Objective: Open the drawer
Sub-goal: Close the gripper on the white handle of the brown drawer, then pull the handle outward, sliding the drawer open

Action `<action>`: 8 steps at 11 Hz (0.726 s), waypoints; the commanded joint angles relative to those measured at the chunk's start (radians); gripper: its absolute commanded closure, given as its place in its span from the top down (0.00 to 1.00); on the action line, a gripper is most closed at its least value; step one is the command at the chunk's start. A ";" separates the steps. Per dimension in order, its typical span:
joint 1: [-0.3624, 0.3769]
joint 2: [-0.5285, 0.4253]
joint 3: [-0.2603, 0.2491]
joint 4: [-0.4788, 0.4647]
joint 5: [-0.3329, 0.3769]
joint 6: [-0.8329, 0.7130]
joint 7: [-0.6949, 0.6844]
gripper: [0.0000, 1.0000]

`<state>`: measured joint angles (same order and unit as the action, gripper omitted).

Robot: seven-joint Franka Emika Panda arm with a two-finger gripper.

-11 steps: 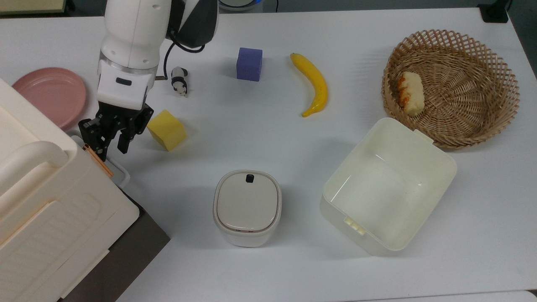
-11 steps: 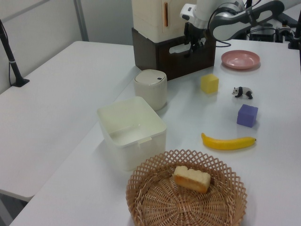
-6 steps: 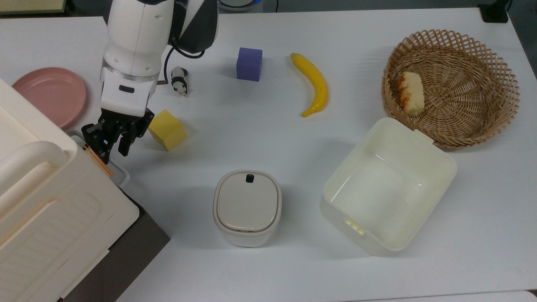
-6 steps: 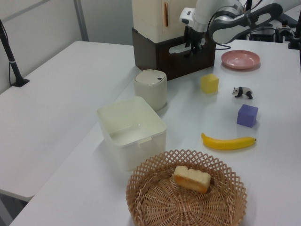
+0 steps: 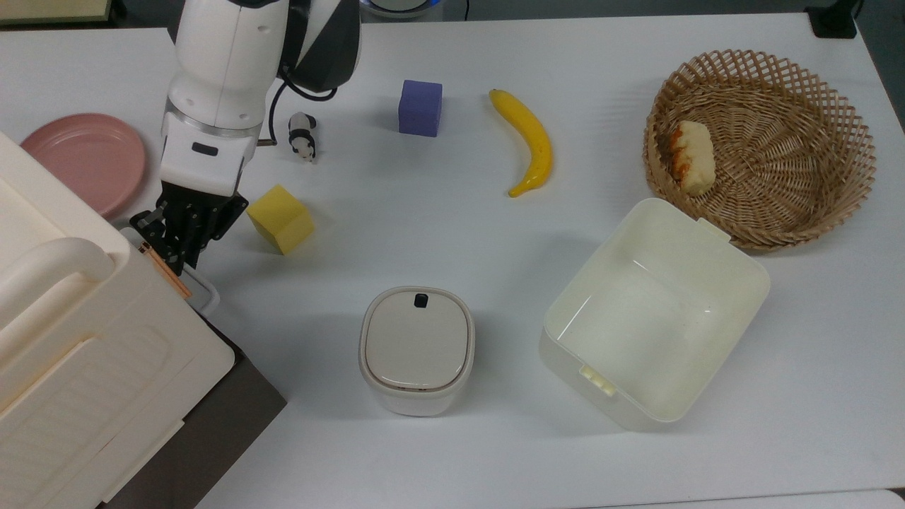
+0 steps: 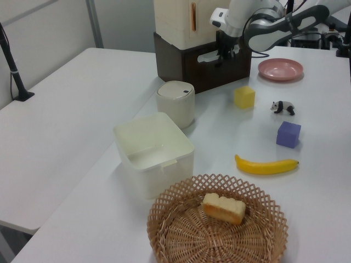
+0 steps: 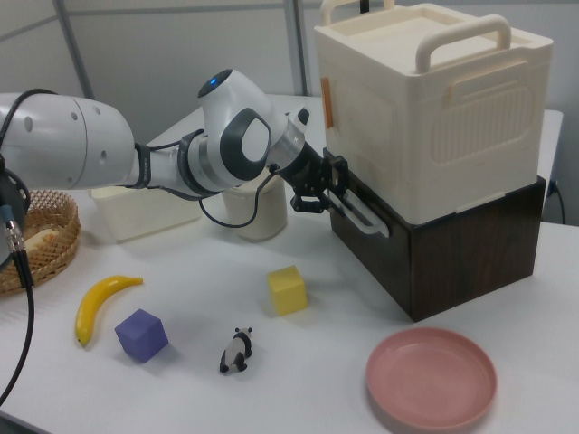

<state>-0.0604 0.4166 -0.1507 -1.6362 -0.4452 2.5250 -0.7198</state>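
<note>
Hand (image 7: 339, 194) fingers pinched narrow around the closed drawer's (image 7: 425, 249) white loop handle (image 7: 364, 214).

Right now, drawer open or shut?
Shut: the drawer front sits flush with the dark base, gripper at its white handle.

Top view looks straight down; left and right views face the table (image 5: 452, 452) obliquely from opposite ends.

A white table (image 5: 438, 233) is carrying a pink plate (image 5: 81, 161), a yellow cube (image 5: 281, 218), a purple cube (image 5: 420, 107), a toy panda (image 5: 302, 136), a banana (image 5: 528, 141), a wicker basket (image 5: 813, 177), a cream tub (image 5: 654, 311), a lidded canister (image 5: 417, 350) and a dark-brown cabinet base (image 7: 452, 253).
</note>
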 commanded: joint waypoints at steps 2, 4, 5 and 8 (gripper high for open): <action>0.034 -0.091 -0.010 -0.140 -0.023 0.011 0.149 0.00; 0.080 -0.183 -0.009 -0.253 -0.023 0.009 0.167 0.00; 0.102 -0.221 -0.009 -0.304 -0.023 0.009 0.171 0.00; 0.134 -0.324 -0.003 -0.424 -0.026 0.003 0.171 0.00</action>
<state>0.0097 0.2332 -0.1552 -1.8806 -0.4684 2.5250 -0.6237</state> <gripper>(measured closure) 0.859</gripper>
